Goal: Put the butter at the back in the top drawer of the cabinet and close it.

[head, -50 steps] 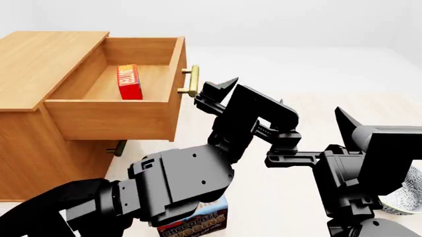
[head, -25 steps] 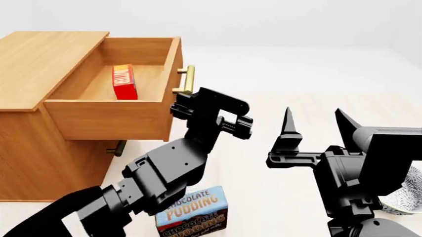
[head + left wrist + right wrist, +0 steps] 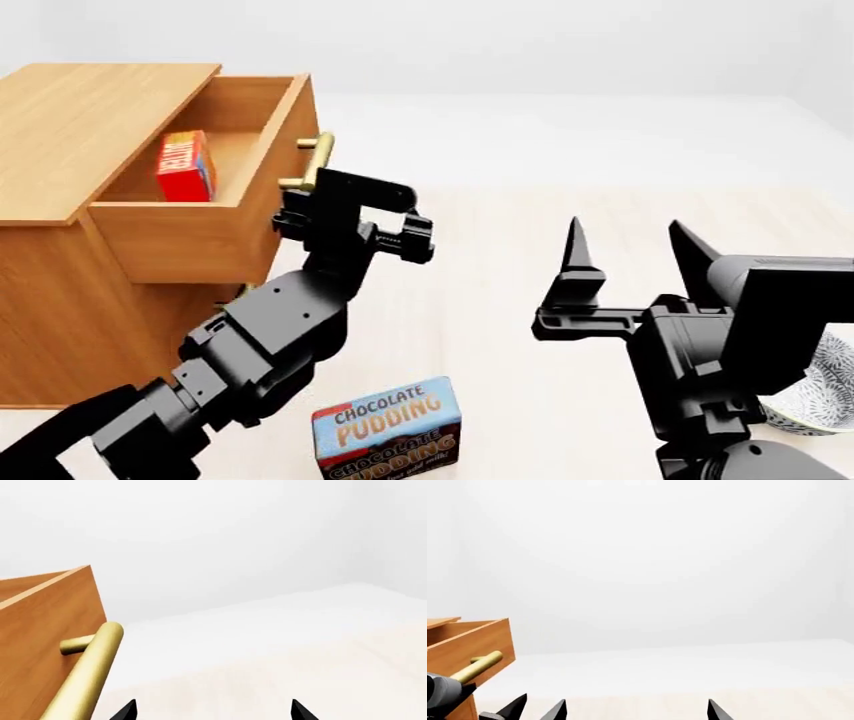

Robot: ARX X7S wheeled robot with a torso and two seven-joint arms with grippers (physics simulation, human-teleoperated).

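The cabinet (image 3: 80, 120) stands on the worktop (image 3: 534, 250) with the top drawer (image 3: 214, 225) partly open. The butter (image 3: 186, 166) stands upright inside the drawer on the plain wood floor, well back from the drawer front and behind the left jaws.

The left gripper (image 3: 350, 215) sits directly against the drawer front, level with the brass bar handle (image 3: 307, 163). In the head view the handle shows just above and behind the jaws. In the left wrist view the handle (image 3: 83, 677) runs just beside one fingertip (image 3: 125, 711), outside the gap between the two black tips. The tips stand well apart, so the left jaws are spread and pinch nothing. Exact contact between the gripper body and the drawer front cannot be confirmed.

The right gripper (image 3: 627, 255) is raised over the worktop, well apart from the cabinet. Its two pointed fingers (image 3: 577, 262) aim upward with a wide gap between them: the right jaws are spread and empty. The right wrist view shows the drawer front and handle (image 3: 477, 666) far off to one side of the jaws.

A box lettered CHOCOLATE PUDDING (image 3: 387, 428) lies on the worktop beside the left forearm. A patterned bowl (image 3: 817, 400) is partly hidden behind the right arm.
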